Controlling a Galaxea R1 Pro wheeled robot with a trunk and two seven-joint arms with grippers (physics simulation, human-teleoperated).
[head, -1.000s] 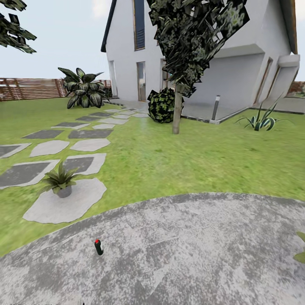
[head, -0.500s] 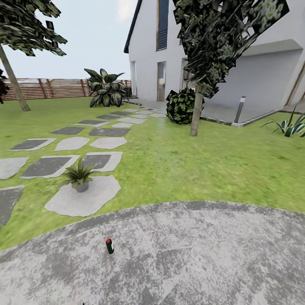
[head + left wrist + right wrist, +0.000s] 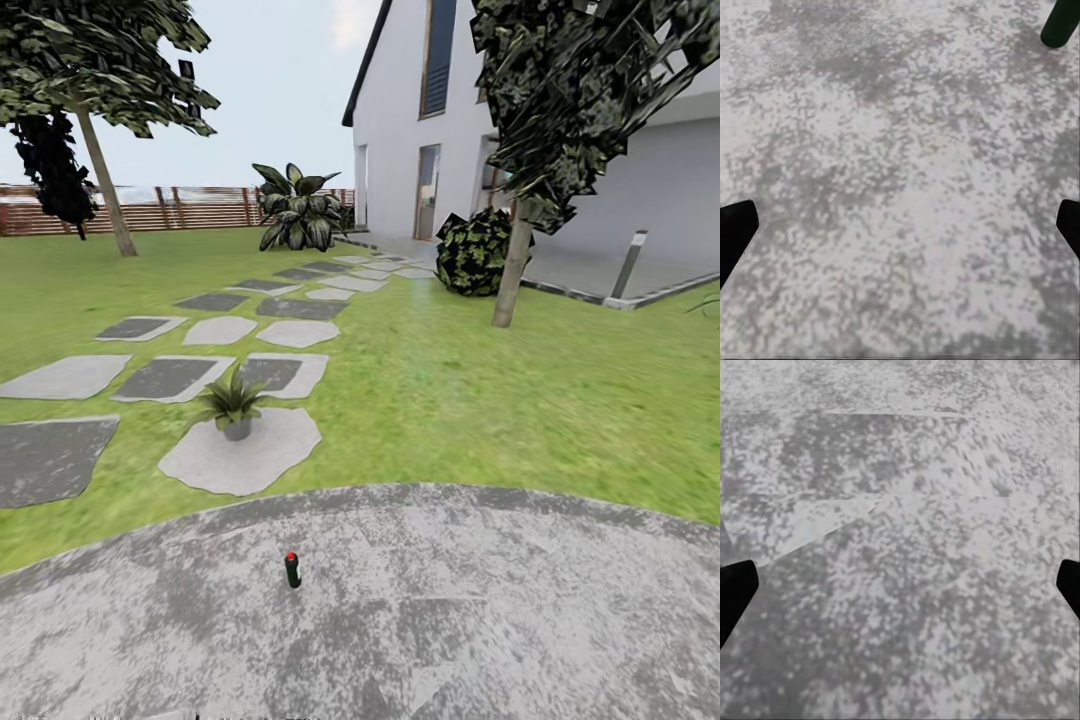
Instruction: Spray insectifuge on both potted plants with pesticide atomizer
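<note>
1. Your pesticide atomizer [image 3: 292, 569] stands upright on the round grey stone patio [image 3: 480, 610], near its lawn-side edge
2. One potted plant [image 3: 233, 403] sits on a pale stepping stone [image 3: 245, 457] just beyond the patio
3. Your left gripper [image 3: 900, 225] and right gripper [image 3: 900, 585] both hang with jaws spread wide, empty, over mottled stone; the atomizer's dark base [image 3: 1061, 26] is well apart from the left fingers

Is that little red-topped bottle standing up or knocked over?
Upright: the pesticide atomizer stands on the stone patio, red top uppermost.
</note>
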